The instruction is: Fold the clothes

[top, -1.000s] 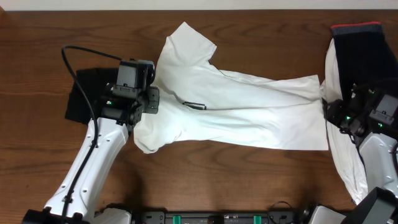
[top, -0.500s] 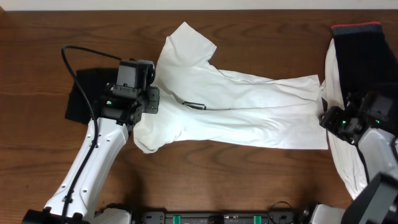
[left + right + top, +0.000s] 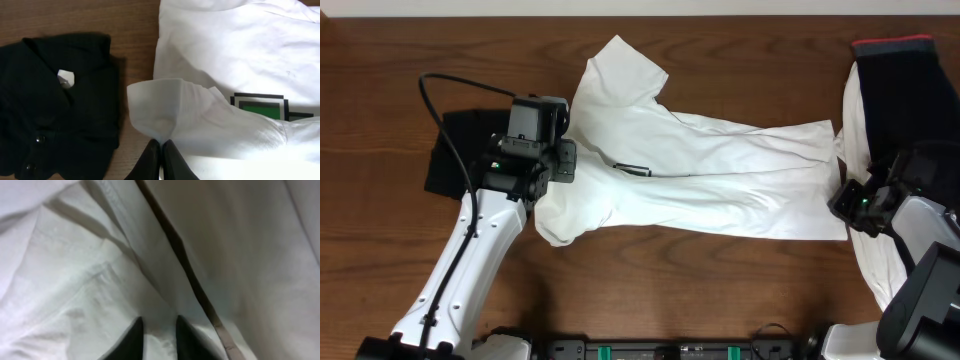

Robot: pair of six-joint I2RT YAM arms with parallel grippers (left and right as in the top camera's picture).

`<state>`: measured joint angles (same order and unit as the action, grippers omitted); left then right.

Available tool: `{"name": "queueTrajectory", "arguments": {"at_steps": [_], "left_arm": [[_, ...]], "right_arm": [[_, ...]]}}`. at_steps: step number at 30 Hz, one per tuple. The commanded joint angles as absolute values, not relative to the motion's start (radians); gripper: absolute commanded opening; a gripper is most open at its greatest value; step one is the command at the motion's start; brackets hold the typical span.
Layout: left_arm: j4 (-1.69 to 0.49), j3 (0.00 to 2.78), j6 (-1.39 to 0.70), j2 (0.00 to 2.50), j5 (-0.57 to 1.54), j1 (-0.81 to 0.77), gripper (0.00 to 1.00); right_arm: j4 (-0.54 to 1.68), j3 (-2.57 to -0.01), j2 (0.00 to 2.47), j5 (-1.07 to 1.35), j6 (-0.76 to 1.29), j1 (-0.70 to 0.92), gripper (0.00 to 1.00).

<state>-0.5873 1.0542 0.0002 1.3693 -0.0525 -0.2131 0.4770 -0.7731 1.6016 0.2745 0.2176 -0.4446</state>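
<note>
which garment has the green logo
The white T-shirt spread across the middle; a green-and-black square logo shows on it. The black garment beside it and the pile at the right edge show none.

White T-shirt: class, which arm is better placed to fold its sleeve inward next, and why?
Left, probably. The left gripper is shut on the white T-shirt's sleeve; the right gripper sits at the far hem.

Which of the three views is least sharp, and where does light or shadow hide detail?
Right wrist view: least sharp, very close to white cloth, dim toward the right. Left wrist view: sharp on the green logo, but the black garment shows little detail in its folds. Overhead view: clear, even light, soft shadow beside the white T-shirt.
</note>
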Motion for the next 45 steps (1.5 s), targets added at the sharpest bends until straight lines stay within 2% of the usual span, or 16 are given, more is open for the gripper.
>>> {"name": "queueTrajectory", "arguments": {"at_steps": [1,7,13,17,19,22,26,33,39,45], "left_arm": [[-0.590,1.076,0.006,1.369,-0.065,-0.213,0.06],[-0.593,1.076,0.006,1.369,-0.065,-0.213,0.06],[-0.594,1.076,0.005,1.369,-0.065,-0.213,0.06],[-0.602,1.076,0.006,1.369,-0.065,-0.213,0.06],[-0.609,1.076,0.006,1.369,-0.065,-0.213,0.06],[-0.613,1.076,0.006,1.369,-0.065,-0.213,0.06],[-0.613,1.076,0.006,1.369,-0.065,-0.213,0.06],[-0.613,1.076,0.006,1.369,-0.065,-0.213,0.06],[-0.612,1.076,0.006,1.369,-0.065,-0.213,0.06],[-0.613,1.076,0.006,1.369,-0.065,-0.213,0.06]], "right_arm": [[0.499,-0.772,1.602,0.336,0.216,-0.451,0.02],[0.551,-0.772,1.528,0.364,0.199,-0.451,0.01],[0.586,-0.772,1.379,0.513,0.155,-0.451,0.01],[0.635,-0.772,1.322,0.438,0.170,-0.451,0.02],[0.646,-0.772,1.323,0.348,0.197,-0.451,0.22],[0.627,-0.770,1.354,0.246,0.231,-0.451,0.39],[0.531,-0.770,1.455,0.234,0.230,-0.451,0.46],[0.399,-0.770,1.616,0.266,0.200,-0.451,0.44],[0.370,-0.770,1.624,0.326,0.193,-0.450,0.39],[0.329,-0.768,1.629,0.318,0.192,-0.437,0.41]]}}
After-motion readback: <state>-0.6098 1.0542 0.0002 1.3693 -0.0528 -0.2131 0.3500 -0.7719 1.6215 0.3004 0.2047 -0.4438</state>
